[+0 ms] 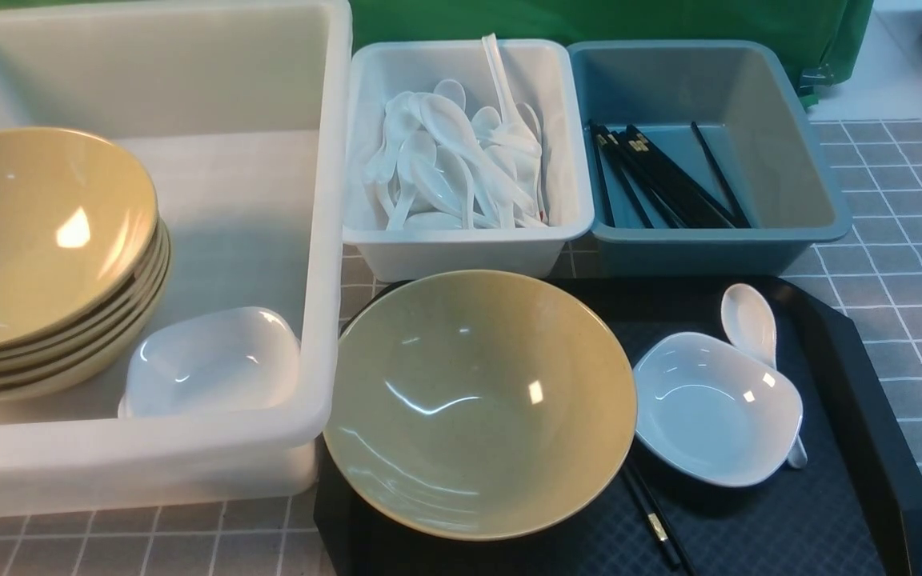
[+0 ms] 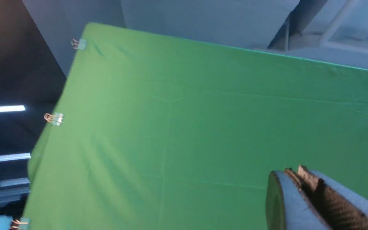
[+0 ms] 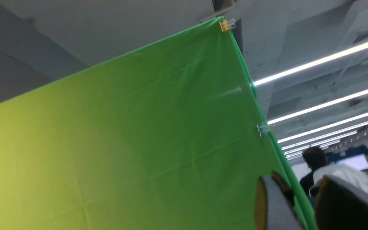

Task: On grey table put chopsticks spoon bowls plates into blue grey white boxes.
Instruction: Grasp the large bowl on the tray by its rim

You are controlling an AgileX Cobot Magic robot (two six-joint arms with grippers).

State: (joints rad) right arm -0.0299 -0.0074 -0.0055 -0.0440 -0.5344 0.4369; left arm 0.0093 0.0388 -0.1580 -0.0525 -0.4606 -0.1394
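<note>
In the front view a big olive bowl (image 1: 477,400) sits on a black tray (image 1: 853,384). Beside it is a small white plate (image 1: 713,408) with a white spoon (image 1: 749,320) tucked under its far rim. Black chopsticks (image 1: 653,520) poke out from under the bowl. Neither gripper shows in this view. In the left wrist view my left gripper (image 2: 295,171) is shut and empty, facing a green backdrop. In the right wrist view my right gripper (image 3: 299,182) stands open with nothing between its fingers.
The large white box (image 1: 325,240) holds stacked olive bowls (image 1: 37,240) and a white dish (image 1: 209,360). A smaller white box (image 1: 461,248) holds several white spoons (image 1: 461,160). The blue-grey box (image 1: 797,152) holds black chopsticks (image 1: 661,176). The grey chequered table (image 1: 909,240) shows at right.
</note>
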